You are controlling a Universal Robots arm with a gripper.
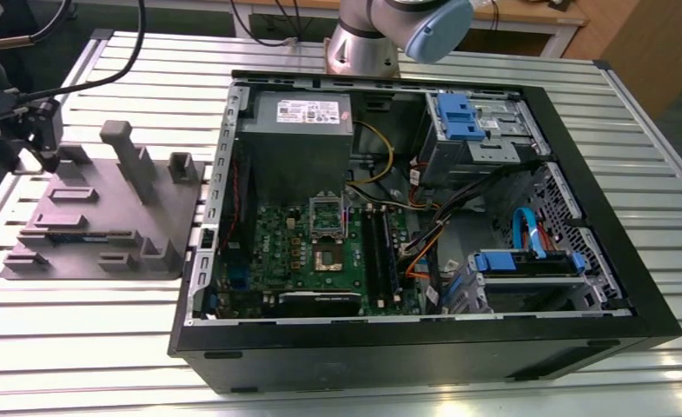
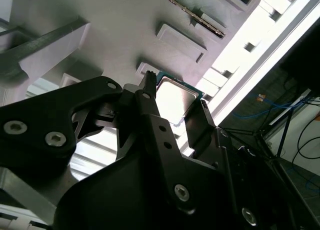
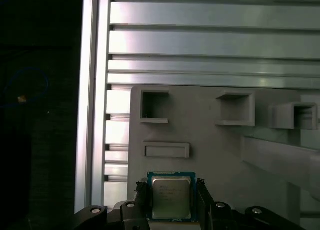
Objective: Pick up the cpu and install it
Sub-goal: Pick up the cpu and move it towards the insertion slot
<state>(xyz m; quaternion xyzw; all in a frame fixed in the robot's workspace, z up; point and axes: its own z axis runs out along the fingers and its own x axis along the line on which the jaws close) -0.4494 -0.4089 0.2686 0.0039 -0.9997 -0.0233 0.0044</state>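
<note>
Jaws grip cpu (image 3: pixel 170 197) (image 2: pixel 176 101) in both wrist views; exterior view: motherboard (image 1: pixel 285 254)

A table (image 1: pixel 86 347) of ribbed silver aluminium slats carries everything, the slats running across the exterior view from left to right. Two things lie directly on it. Toward the exterior view's left sits a flat grey holder plate (image 1: pixel 143 221) with raised blocks and open pockets. Just beside it, toward the exterior view's right, a black computer case (image 1: pixel 433 347) lies on its side with its open face up, covering much of the slats
</note>
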